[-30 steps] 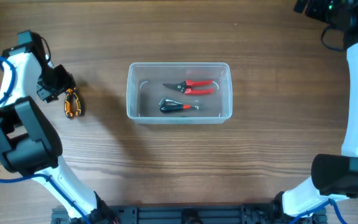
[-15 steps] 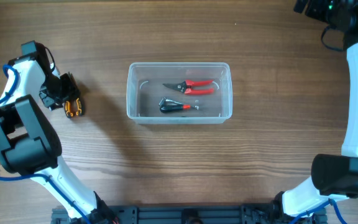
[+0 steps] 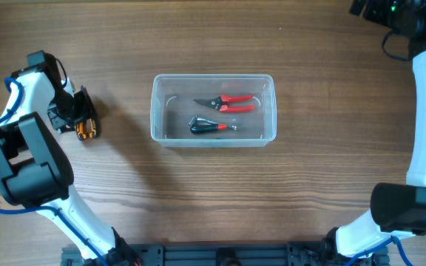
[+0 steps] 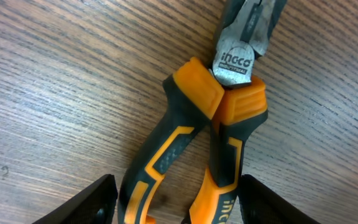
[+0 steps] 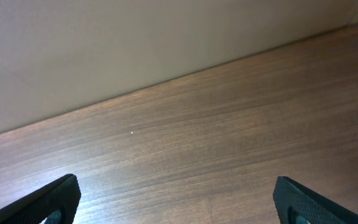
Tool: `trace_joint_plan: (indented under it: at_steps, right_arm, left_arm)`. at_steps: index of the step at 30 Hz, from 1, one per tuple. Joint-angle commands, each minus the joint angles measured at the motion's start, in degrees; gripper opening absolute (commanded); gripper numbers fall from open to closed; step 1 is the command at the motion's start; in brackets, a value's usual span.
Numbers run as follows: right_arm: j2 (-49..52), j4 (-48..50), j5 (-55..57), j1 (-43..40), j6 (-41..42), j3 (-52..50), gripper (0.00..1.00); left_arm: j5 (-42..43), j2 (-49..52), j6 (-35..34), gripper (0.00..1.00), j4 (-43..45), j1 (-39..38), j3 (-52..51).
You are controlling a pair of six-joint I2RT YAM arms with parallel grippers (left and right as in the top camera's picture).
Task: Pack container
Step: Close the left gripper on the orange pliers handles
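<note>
**Pliers (image 4: 211, 130) sitting between open left gripper (image 4: 179, 208) fingers**

Left gripper is hanging low over the orange-and-black handles, jaws spread wide, one finger (image 4: 95, 202) on each side, gripping nothing. Pliers are lying flat on the wood table (image 3: 124, 192), left of the container (image 3: 156, 111), well apart. Container is sitting mid-table, holding red-handled snips (image 3: 231, 103) and a darker tool (image 3: 209, 126). Right gripper (image 5: 179, 205) is hovering wide open over the far right corner, holding nothing.

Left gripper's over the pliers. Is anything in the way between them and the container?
Nothing visible. Only bare table lies between the pliers and the left wall of the container. Inside, red-handled cutters and a dark tool lie toward the middle, leaving floor free at the left end.
</note>
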Motion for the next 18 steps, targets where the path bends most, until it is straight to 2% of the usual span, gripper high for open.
trace_joint_plan:
  at_steps: [1, 7, 11, 18]
  right_arm:
    - [0.2, 0.1, 0.8, 0.1, 1.1, 0.0, 1.0]
    - [0.2, 0.1, 0.8, 0.1, 1.1, 0.0, 1.0]
    - [0.2, 0.1, 0.8, 0.1, 1.1, 0.0, 1.0]
    - [0.2, 0.1, 0.8, 0.1, 1.1, 0.0, 1.0]
  left_arm:
    - [-1.0, -0.9, 0.9, 0.65, -1.3, 0.0, 3.7]
    - [0.4, -3.1, 0.2, 0.63, -2.6, -0.6, 5.9]
    - [3.4, -3.2, 0.2, 0.56, -3.7, -3.0, 5.9]
    - [1.5, -3.2, 0.2, 0.58, -2.1, -8.7, 5.9]
